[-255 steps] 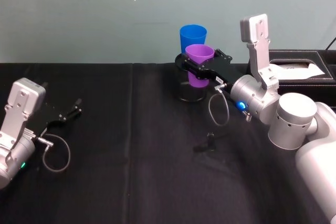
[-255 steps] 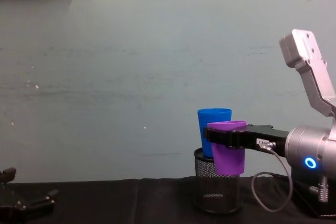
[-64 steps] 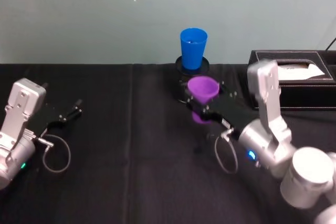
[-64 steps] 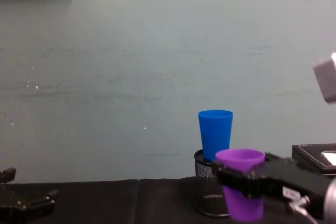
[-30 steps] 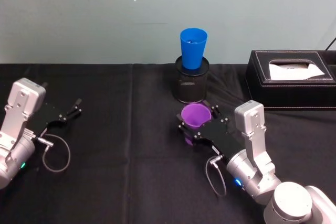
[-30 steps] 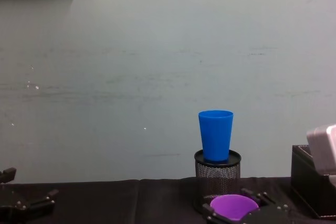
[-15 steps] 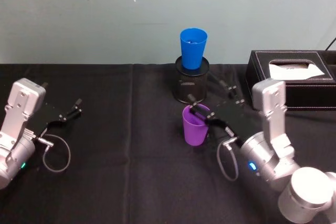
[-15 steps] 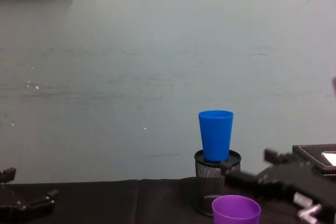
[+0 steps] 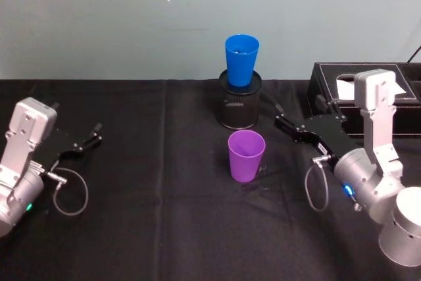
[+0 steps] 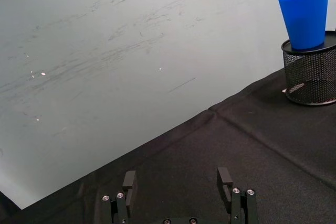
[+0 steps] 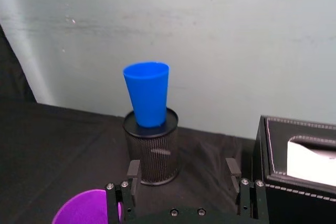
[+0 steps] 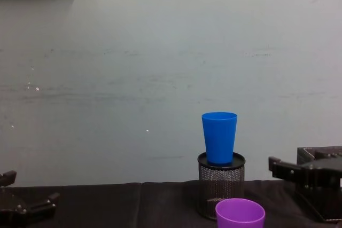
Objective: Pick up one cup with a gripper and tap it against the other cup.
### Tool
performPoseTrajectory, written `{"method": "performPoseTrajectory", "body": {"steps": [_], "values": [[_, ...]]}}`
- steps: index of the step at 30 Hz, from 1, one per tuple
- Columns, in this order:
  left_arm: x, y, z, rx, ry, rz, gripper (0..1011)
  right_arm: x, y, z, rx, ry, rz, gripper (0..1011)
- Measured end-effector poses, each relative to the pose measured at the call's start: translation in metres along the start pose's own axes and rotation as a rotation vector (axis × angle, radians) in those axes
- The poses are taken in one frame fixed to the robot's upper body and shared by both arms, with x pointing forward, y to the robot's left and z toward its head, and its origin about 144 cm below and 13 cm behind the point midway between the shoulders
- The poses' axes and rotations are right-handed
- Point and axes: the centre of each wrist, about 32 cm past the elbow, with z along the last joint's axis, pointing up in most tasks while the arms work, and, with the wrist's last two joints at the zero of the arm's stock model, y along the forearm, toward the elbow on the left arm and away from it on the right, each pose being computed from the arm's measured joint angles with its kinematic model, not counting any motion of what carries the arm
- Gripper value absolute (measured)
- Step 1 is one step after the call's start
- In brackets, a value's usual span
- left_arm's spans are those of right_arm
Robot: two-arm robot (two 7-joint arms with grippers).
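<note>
We found the purple cup (image 9: 247,155) standing upright on the black table (image 9: 158,228) at the centre of the head view, just in front of the black mesh holder (image 9: 239,107) that carried the blue cup (image 9: 241,60) on its top. The right gripper (image 9: 289,123) sat to the right of centre, its jaws spread apart and empty, with the purple cup off to its left and a little nearer the bottom of the frame; a clear gap of cloth lay between them. The cup's long axis ran straight up, so we judged that any renewed grasp would call for the jaws to come in sideways around its wall. The right arm was plainly the nearer one. The left gripper (image 9: 89,139) rested near the left edge of the frame, jaws parted and holding nothing, well apart from both cups. Compared with half a second earlier, the right gripper had drawn away from the purple cup toward the black tissue box (image 9: 388,120) at the right edge; earlier still it had been clamped around that cup. The cup itself had kept its spot since being set down, and the blue cup had not shifted.
</note>
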Motion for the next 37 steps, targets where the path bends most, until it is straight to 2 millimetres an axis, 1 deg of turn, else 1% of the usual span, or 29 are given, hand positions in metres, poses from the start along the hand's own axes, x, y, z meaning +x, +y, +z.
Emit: {"method": "performPoseTrajectory", "body": {"steps": [6,10,37], "values": [[0.000,0.000,0.000,0.000,0.000,0.000,1000,-0.001,0.014,-0.011,-0.037,-0.003,-0.017,1002],[0.000,0.000,0.000,0.000,0.000,0.000,1000,-0.002,0.019,-0.015,-0.030,-0.021,-0.033,1002],[0.000,0.000,0.000,0.000,0.000,0.000,1000,-0.002,0.016,-0.013,-0.029,-0.015,-0.022,1002]]}}
